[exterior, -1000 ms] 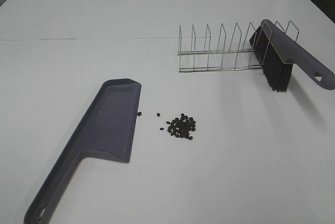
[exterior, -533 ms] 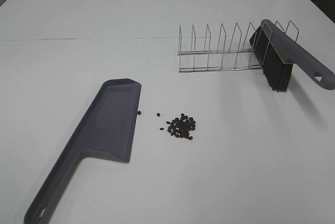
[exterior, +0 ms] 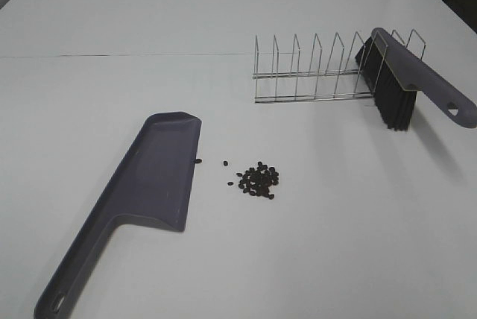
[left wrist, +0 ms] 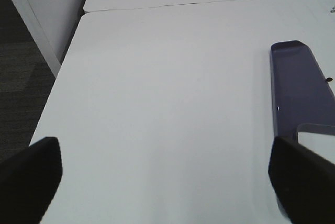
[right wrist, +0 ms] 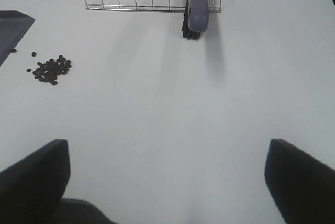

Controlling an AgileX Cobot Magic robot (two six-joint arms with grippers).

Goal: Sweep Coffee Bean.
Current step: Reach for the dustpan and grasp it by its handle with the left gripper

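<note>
Loose coffee bean (exterior: 258,179) cluster mid-table (exterior: 358,244), near dustpan (exterior: 156,177) long edge; one stray touching it. Brush (exterior: 402,84) leans in wire rack (exterior: 313,73), well apart. Open table between. Left pincer (left wrist: 166,174), right pincer (right wrist: 167,182): fingers wide apart.

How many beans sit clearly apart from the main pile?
3. The first bean lies at the dustpan edge, the second bean between dustpan and pile, and the third bean just off the pile's dustpan side. Fringe beans may be loose too.
</note>
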